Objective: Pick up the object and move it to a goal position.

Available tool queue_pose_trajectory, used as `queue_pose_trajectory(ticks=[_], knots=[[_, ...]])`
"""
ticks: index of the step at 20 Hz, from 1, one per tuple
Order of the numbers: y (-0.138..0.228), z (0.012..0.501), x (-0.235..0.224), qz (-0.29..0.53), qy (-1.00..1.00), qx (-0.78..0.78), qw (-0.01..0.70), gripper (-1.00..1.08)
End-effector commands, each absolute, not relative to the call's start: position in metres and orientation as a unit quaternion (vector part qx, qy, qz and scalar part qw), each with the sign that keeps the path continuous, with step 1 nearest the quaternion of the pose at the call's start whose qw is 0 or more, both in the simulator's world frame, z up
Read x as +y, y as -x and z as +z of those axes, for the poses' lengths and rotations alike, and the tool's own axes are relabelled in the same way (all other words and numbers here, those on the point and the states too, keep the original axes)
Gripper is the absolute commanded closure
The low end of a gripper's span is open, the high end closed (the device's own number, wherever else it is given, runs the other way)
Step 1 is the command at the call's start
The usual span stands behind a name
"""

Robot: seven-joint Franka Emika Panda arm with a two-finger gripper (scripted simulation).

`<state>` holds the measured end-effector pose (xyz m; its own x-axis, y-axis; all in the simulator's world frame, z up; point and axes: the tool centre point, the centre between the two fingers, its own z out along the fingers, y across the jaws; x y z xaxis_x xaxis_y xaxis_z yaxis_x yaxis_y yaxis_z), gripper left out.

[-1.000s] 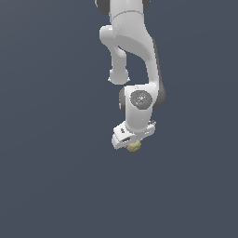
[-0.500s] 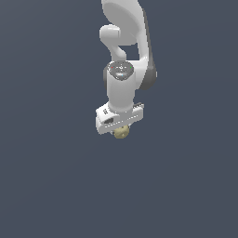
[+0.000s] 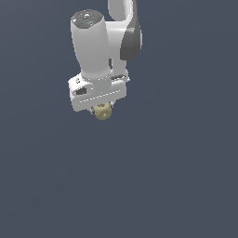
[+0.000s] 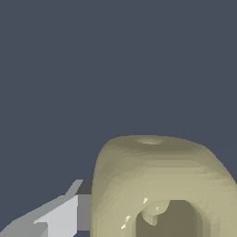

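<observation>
The white Panda arm (image 3: 93,46) hangs pretty much straight down, and its boxy white gripper (image 3: 102,109) is clamped around the small pale yellow-beige dimpled cube (image 3: 103,111), one grey finger (image 4: 69,210) touching its side.

The arm (image 3: 93,44) is glossy white, with a dark grey, nearly black panel (image 3: 131,39) along one side and a speckled grey cap on its upper end. The gripper (image 3: 103,109) is white too, with small dark slots on its body; in the wrist view one finger (image 4: 65,215) shows pale grey with a darker grey tip. The cube (image 3: 102,111) is a dull pale yellow-beige, its dimples shaded darker olive. Everything sits against a plain, even slate blue-grey background (image 3: 176,162).
</observation>
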<state>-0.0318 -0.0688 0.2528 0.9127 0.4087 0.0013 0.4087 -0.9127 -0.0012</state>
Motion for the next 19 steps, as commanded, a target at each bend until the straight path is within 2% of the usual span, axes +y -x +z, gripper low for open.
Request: queue_pose_trajectory(ticks=[1, 10, 19], knots=[[0.04, 0.277, -0.087, 0.0, 0.978, -0.209, 0.001, 1.08], [0.058, 0.345, -0.138, 0.0, 0.978, -0.209, 0.001, 1.08], [0.063, 0.367, -0.155, 0.0, 0.978, -0.209, 0.0, 1.08]])
